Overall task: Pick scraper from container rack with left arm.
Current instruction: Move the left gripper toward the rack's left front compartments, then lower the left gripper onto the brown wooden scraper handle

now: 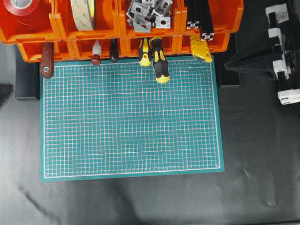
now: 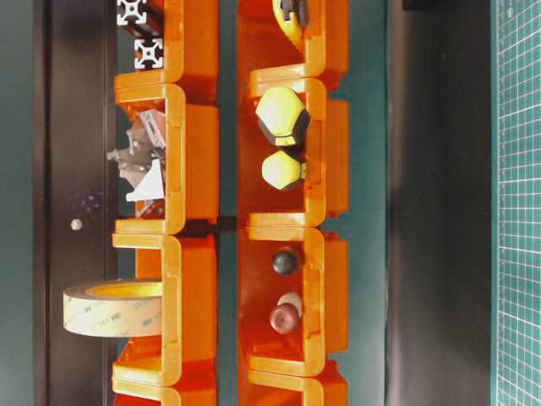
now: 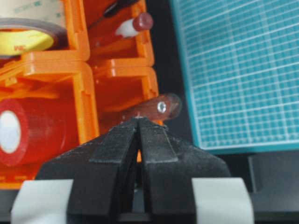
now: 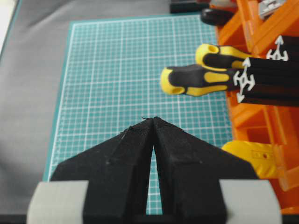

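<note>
The scraper [image 3: 154, 108] sits in the rack's [image 3: 81, 88] end bin, its handle pointing out toward the mat [image 3: 238, 70]. The left gripper [image 3: 138, 120], pinched shut and empty, faces that handle just short of it, far nearer than the right arm.

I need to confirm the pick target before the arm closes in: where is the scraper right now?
In the overhead view the scraper hangs out of the leftmost front bin of the container rack, its handle end at the green mat's top-left corner.

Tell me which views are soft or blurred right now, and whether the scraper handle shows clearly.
Left wrist view: the scraper handle is fairly sharp, the shut left pincer and red tape roll soft. Overhead view: evenly lit, a dark blur at the left edge. Table-level view: crisp but turned sideways. Right wrist view: the right pincer soft.
</note>
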Controlling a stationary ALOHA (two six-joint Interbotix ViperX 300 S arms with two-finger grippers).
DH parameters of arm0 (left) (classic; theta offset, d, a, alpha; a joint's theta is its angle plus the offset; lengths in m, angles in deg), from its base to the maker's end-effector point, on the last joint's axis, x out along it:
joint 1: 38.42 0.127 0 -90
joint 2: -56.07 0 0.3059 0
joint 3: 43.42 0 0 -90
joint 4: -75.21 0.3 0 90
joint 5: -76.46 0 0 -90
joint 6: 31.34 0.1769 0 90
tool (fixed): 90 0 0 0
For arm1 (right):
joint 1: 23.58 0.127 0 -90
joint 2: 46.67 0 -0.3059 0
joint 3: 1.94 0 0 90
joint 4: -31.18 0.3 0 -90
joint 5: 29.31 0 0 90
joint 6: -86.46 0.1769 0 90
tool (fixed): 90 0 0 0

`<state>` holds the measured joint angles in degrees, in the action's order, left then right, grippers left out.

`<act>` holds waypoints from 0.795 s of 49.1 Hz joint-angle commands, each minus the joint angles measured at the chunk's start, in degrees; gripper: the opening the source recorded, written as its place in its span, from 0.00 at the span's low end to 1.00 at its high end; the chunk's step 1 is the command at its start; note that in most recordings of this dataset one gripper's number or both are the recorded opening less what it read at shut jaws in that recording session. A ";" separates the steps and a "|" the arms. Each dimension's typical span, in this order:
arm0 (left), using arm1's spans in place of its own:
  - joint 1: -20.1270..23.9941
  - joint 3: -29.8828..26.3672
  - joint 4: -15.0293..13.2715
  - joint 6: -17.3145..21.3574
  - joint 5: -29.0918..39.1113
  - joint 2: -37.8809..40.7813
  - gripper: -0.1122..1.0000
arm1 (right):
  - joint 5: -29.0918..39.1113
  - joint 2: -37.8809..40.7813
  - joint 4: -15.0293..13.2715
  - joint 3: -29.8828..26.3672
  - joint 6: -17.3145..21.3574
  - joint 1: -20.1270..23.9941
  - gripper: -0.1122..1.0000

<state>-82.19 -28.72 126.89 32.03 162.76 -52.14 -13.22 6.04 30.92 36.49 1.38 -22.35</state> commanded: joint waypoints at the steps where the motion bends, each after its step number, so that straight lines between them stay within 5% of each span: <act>1: -1.32 0.70 3.69 -4.48 1.93 1.49 0.11 | -0.09 0.18 -0.09 -2.02 0.09 -0.53 0.09; 8: -0.79 4.57 5.10 -12.48 1.14 2.64 0.11 | -0.18 0.35 -0.09 -1.93 0.09 -0.79 0.09; 19: 1.32 10.11 5.19 -17.58 -5.10 1.76 0.10 | -0.09 0.53 -0.09 -1.85 0.09 -0.79 0.09; 36: 6.42 12.74 5.10 -18.72 -12.83 0.97 0.11 | -0.09 0.53 -0.09 -1.49 0.09 -1.05 0.09; 39: 6.42 13.27 5.10 -18.72 -13.10 0.79 0.21 | -0.09 0.53 -0.09 -1.32 0.09 -1.23 0.09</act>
<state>-76.04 -15.27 131.38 14.63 149.84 -50.65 -13.22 6.31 30.92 36.49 1.47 -23.32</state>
